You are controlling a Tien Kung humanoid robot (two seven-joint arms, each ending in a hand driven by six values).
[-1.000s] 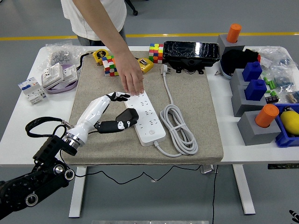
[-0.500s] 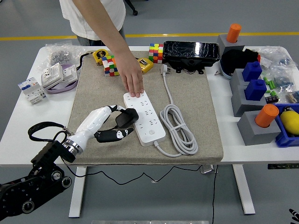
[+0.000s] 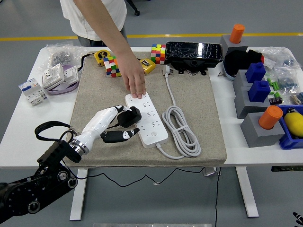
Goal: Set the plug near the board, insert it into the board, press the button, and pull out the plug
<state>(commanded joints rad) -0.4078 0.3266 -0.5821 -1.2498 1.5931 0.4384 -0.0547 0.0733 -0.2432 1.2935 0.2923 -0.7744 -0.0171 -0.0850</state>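
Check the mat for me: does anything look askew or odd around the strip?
Mostly tidy. The white power strip lies diagonally on the tan felt mat, a person's hand pressing its far end. The left hand holds the black plug tilted at the strip's left edge, not seated.

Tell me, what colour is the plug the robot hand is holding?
Black, in the head view: the chunky plug at the white power strip.

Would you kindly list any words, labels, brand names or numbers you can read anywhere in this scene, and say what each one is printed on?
No text here can be read.
White power strip: socket markings only, no legible print.
Yellow tape measure: a dark label, too small to read.
White electrical parts at the table's left: markings blurred.
Black plug in the left hand: no visible print.
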